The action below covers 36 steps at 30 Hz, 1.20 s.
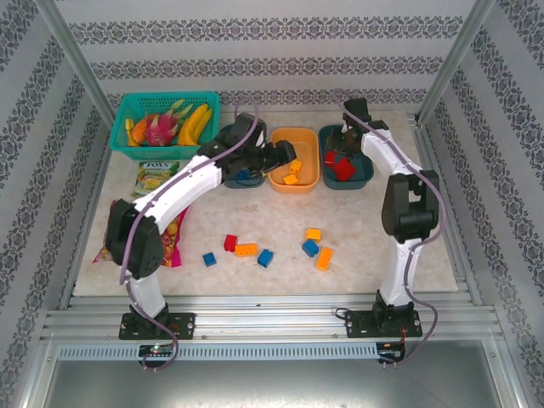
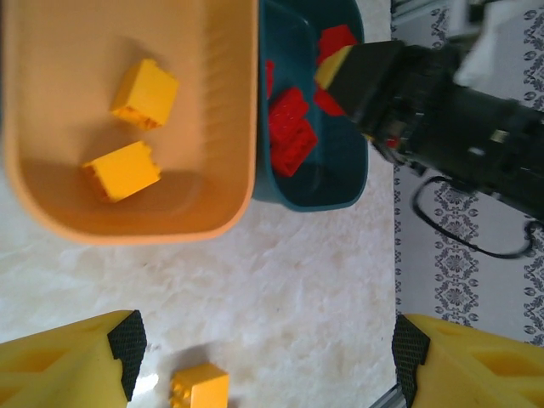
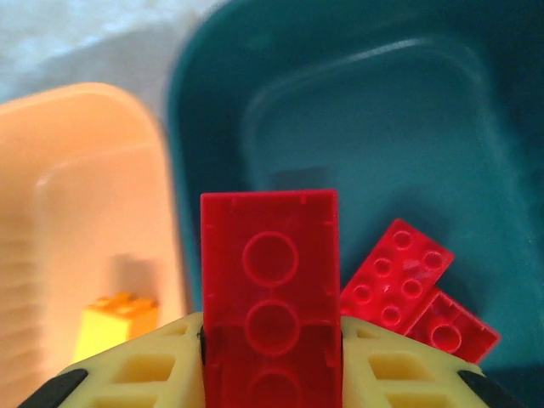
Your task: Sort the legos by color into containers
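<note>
The table I'm working is pale and marbled, with patterned wallpaper all round. My right fingers pinch a red brick above the teal tub. My left fingers gape, empty.

Left teal tub — mostly hidden beneath the left arm.

From the top camera I get bright, even overhead light and only faint shadows. On the right wrist view, the red brick reads fairly sharp while the teal tub behind it blurs; the left wrist view looks slightly soft.
</note>
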Available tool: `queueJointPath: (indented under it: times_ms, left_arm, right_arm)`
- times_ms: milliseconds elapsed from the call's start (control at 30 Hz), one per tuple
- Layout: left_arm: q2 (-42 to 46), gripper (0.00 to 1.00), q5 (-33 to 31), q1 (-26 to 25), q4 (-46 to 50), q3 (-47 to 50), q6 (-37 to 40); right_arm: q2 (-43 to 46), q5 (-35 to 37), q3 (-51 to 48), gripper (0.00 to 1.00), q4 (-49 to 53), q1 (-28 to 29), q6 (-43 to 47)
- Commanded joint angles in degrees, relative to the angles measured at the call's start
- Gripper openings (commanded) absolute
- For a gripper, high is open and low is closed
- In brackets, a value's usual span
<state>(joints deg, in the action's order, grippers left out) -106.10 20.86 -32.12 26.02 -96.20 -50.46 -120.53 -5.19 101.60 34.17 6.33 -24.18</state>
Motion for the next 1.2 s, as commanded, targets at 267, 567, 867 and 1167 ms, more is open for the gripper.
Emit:
queueJointPath:
  times_ms: [267, 567, 867, 1167]
  left_arm:
    - [-9.50, 0.79, 3.49, -0.58, 0.78, -12.42, 4.42]
    - [-12.11, 0.79, 4.36, -0.64, 1.66, -14.83, 4.14]
    - [-9.84, 0.78, 3.76, -0.59, 3.13, -14.31, 3.96]
    - [-1.00, 0.78, 0.93, -0.66, 8.12, -5.52, 7.56]
  right_arm:
    - [-15.70, 0.26, 19.16, 0.35, 12.00, -3.29, -1.58]
    - [-21.42, -0.41, 28.23, 0.44, 17.12, -4.49, -0.52]
    - [-16.48, -0.32, 27.51, 0.58, 16.76, -3.73, 0.50]
    - [3.70, 2.22, 12.50, 0.58, 7.03, 3.60, 3.44]
